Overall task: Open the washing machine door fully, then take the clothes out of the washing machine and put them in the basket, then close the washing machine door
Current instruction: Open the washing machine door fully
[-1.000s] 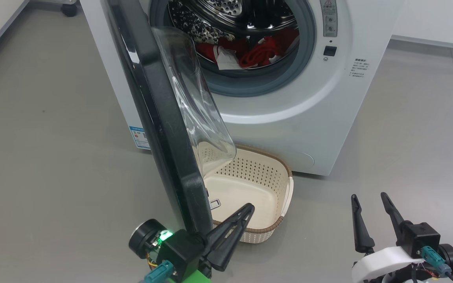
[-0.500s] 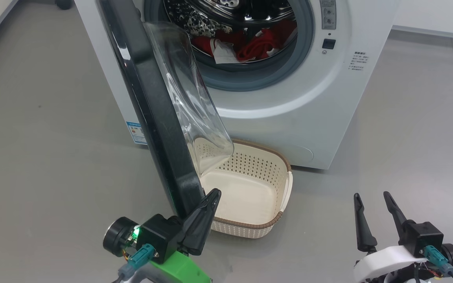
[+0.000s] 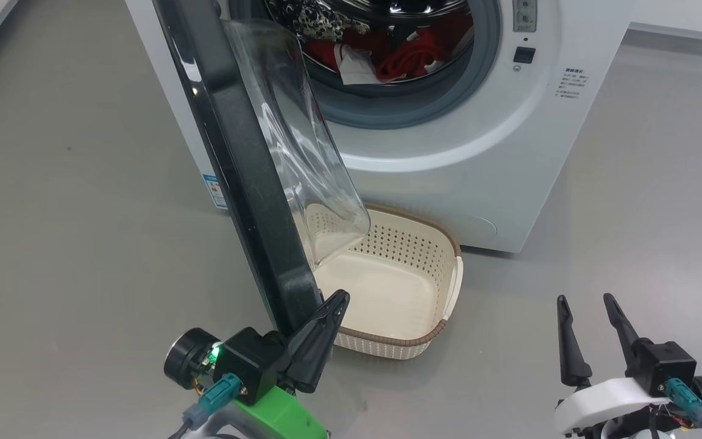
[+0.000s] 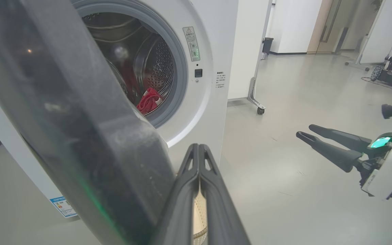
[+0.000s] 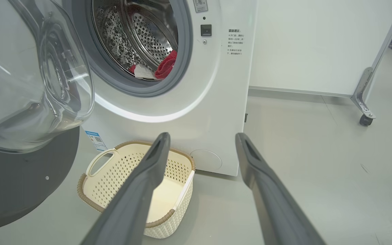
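Left gripper (image 3: 340, 299) back, closed, beside door (image 3: 235, 152)

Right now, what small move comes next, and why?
Probably sweep the shut left gripper leftward against the inner edge of the washing machine door, swinging it wider: it stands only partly open, its glass overhanging the basket, the clothes in the drum.

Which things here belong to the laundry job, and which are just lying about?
Job: washing machine door, washing machine, clothes, basket.
Lying about: wheeled white partition, dark bin farther back.
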Motion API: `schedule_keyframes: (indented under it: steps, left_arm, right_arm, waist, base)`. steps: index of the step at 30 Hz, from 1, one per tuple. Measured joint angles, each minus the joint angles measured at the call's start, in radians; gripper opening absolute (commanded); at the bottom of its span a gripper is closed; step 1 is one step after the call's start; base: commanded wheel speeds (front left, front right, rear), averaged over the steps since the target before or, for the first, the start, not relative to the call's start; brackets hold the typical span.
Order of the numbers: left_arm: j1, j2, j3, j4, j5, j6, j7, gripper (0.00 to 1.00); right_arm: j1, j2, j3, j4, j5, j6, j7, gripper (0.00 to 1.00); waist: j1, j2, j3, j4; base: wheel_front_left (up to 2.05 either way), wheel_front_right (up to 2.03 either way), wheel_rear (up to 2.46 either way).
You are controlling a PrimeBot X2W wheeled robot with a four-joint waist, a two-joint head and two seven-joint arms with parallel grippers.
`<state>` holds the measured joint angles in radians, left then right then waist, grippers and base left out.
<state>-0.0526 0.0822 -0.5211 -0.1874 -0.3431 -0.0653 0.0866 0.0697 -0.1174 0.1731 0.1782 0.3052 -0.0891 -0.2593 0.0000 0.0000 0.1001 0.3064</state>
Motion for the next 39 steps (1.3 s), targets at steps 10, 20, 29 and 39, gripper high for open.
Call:
schedule_keyframes:
  steps: [10, 20, 29, 39]
  left_arm:
    - [-0.003, -0.006, 0.001, 0.011, 0.0, 0.014, -0.01, 0.0]
    - [0.008, -0.01, 0.012, 0.017, -0.002, 0.036, -0.021, 0.0]
    - [0.024, -0.012, 0.019, 0.021, -0.004, 0.053, -0.028, 0.0]
    - [0.053, -0.014, 0.042, 0.027, -0.009, 0.087, -0.04, 0.0]
  right_arm:
    - [-0.001, 0.0, -0.01, 0.005, -0.003, 0.009, 0.0, 1.0]
    - [-0.001, 0.0, -0.019, 0.007, -0.003, 0.009, 0.0, 1.0]
    - [0.002, 0.003, -0.03, 0.009, -0.003, 0.009, 0.0, 1.0]
    - [0.002, 0.002, -0.039, 0.003, -0.009, 0.01, 0.0, 1.0]
  waist:
    - [0.0, 0.0, -0.001, 0.024]
    - [0.0, 0.0, -0.014, 0.068]
    - [0.0, 0.0, -0.026, 0.11]
    - [0.0, 0.0, -0.036, 0.168]
  base:
    - [0.0, 0.0, 0.0]
    - [0.0, 0.0, 0.0]
    - [0.0, 0.0, 0.0]
    - [0.0, 0.0, 0.0]
